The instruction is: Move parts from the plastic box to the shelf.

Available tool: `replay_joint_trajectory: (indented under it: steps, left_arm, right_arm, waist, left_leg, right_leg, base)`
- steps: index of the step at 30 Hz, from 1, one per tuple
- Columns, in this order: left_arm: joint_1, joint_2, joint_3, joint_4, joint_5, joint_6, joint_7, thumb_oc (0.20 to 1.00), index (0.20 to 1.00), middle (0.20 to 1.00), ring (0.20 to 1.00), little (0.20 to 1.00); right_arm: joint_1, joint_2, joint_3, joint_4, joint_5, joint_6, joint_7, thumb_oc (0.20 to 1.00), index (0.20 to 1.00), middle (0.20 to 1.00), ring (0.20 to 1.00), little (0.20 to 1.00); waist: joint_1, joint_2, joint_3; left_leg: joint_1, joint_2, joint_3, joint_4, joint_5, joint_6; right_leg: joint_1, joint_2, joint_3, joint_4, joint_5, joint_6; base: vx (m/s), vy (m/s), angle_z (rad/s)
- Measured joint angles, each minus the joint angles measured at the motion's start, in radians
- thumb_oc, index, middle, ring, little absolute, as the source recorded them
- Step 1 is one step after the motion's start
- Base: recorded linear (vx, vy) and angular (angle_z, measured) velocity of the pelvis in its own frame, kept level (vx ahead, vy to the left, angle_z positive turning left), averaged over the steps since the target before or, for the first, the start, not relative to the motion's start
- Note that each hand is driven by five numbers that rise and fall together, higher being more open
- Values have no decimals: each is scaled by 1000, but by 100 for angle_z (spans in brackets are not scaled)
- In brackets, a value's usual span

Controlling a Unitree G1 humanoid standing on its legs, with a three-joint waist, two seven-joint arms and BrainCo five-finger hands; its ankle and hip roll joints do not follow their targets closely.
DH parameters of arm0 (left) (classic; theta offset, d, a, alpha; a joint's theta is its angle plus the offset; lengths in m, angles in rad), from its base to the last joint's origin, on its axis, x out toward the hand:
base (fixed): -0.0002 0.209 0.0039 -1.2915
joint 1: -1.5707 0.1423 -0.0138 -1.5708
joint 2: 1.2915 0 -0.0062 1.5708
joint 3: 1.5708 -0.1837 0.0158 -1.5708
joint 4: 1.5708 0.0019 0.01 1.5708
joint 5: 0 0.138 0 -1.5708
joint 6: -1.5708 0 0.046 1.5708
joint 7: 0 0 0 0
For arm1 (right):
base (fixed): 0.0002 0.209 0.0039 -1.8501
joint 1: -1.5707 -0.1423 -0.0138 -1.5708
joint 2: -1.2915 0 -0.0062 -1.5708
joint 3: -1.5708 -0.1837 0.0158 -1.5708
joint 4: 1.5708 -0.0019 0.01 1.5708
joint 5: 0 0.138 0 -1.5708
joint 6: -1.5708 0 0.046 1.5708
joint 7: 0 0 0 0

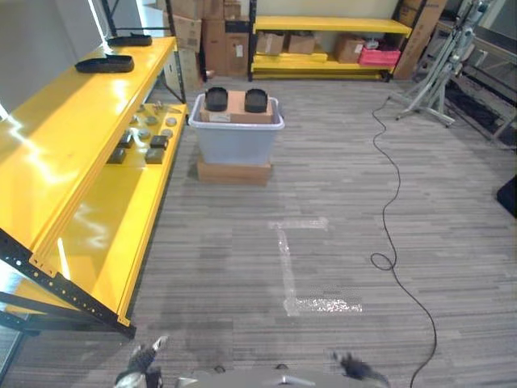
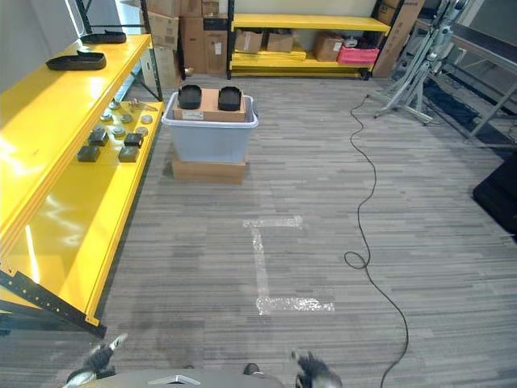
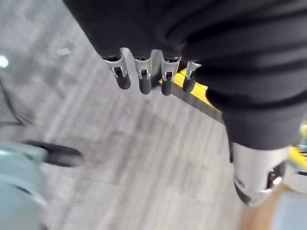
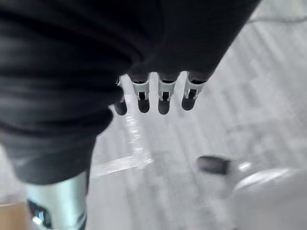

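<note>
Plastic box [image 1: 236, 139] far ahead beside shelf [image 1: 77, 153], both hands low, empty

Yellow shelf [image 1: 56, 174] along left side: small dark and grey parts [image 1: 144, 139] clustered on lower level near far end, two black trays [image 1: 105, 64] on upper level. Grey plank floor [image 1: 339, 186]: flat cardboard box [image 1: 234, 172] carrying grey plastic box [image 1: 236, 137], tape marks [image 1: 291, 267], black cable [image 1: 392, 186] trailing across right side.

Tape marks [image 1: 300, 275] on floor; cardboard boxes [image 1: 216, 36] stacked at back; pink crate [image 1: 380, 56] on far rack.
</note>
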Motion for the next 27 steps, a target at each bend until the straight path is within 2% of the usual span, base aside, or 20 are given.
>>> replay_joint_trajectory:
  steps: [1, 3, 6, 8, 10, 16, 17, 19, 27]
  left_arm:
    - [11, 10, 1, -120, -31, 0, -3, 1000, 1000, 1000, 1000, 1000]
    - [7, 36, 1, -282, -76, -8, -6, 1000, 1000, 1000, 1000, 1000]
    - [-36, 89, 5, -479, -131, -4, -5, 1000, 1000, 1000, 1000, 1000]
    - [-52, 103, 15, -528, -138, -1, -1, 1000, 1000, 1000, 1000, 1000]
    - [-56, 110, 26, -668, -136, 9, 8, 1000, 1000, 1000, 1000, 1000]
    - [-70, 118, 38, -827, -125, 4, 46, 1000, 1000, 1000, 1000, 1000]
    - [-61, 126, 53, -895, -124, 4, 52, 1000, 1000, 1000, 1000, 1000]
    - [-60, 128, 78, -975, -105, -10, 53, 1000, 1000, 1000, 1000, 1000]
    - [-46, 135, 107, -1042, -109, 25, 75, 1000, 1000, 1000, 1000, 1000]
  right_arm:
    - [18, -9, 0, -135, 18, -1, -10, 1000, 1000, 1000, 1000, 1000]
    - [11, -26, -3, -264, 45, -5, -10, 1000, 1000, 1000, 1000, 1000]
    - [-36, -51, -24, -347, 65, 7, -10, 1000, 1000, 1000, 1000, 1000]
    - [-37, -70, -24, -389, 85, 23, -11, 1000, 1000, 1000, 1000, 1000]
    - [-38, -92, -23, -496, 83, 33, -21, 1000, 1000, 1000, 1000, 1000]
    - [-80, -133, -25, -685, 40, 20, -75, 1000, 1000, 1000, 1000, 1000]
    - [-77, -156, -27, -772, 14, 15, -78, 1000, 1000, 1000, 1000, 1000]
    - [-87, -169, -39, -869, -11, -18, -78, 1000, 1000, 1000, 1000, 1000]
    - [-75, -167, -41, -883, -25, -23, -90, 1000, 1000, 1000, 1000, 1000]
  waist:
    - [-1, 1, 0]
    - [-9, 1, 0]
    - [-14, -1, -7]
    - [-17, 1, -6]
    - [-18, 4, 2]
    - [-18, 21, 13]
    - [-15, 25, 16]
    - [-11, 29, 21]
    - [-3, 30, 27]
  left_leg:
    - [-1, 0, 0, 0, 1, -1]
    - [-2, -2, 1, 0, 3, 0]
    - [-1, -4, 3, 0, 4, -2]
    - [1, -5, 5, 0, 6, -5]
    - [-3, -4, 10, 0, 9, 1]
    - [4, -3, 23, 0, 10, 4]
    - [2, -4, 25, 0, 7, 1]
    - [1, -4, 27, 0, 8, 3]
    - [0, -6, 31, 0, 0, -3]
  right_leg:
    - [-1, -1, 0, 0, 0, 0]
    - [-1, -2, 1, 0, 6, 6]
    - [0, -4, 2, 2, 7, 6]
    - [0, -4, 4, 1, 7, 7]
    - [-5, -4, 5, 0, 7, 7]
    - [-5, -2, 15, -2, 7, 8]
    - [-8, -2, 17, -2, 7, 8]
    - [-15, -2, 24, -2, 9, 8]
    - [-24, -3, 29, 1, 10, 9]
  base:
    - [0, 0, 0]
    - [0, 0, 0]
    - [0, 0, 0]
    - [0, 6, -4]
    - [6, 21, -5]
    - [20, 24, -5]
    - [17, 30, -6]
    - [13, 25, -7]
    - [41, 61, -2]
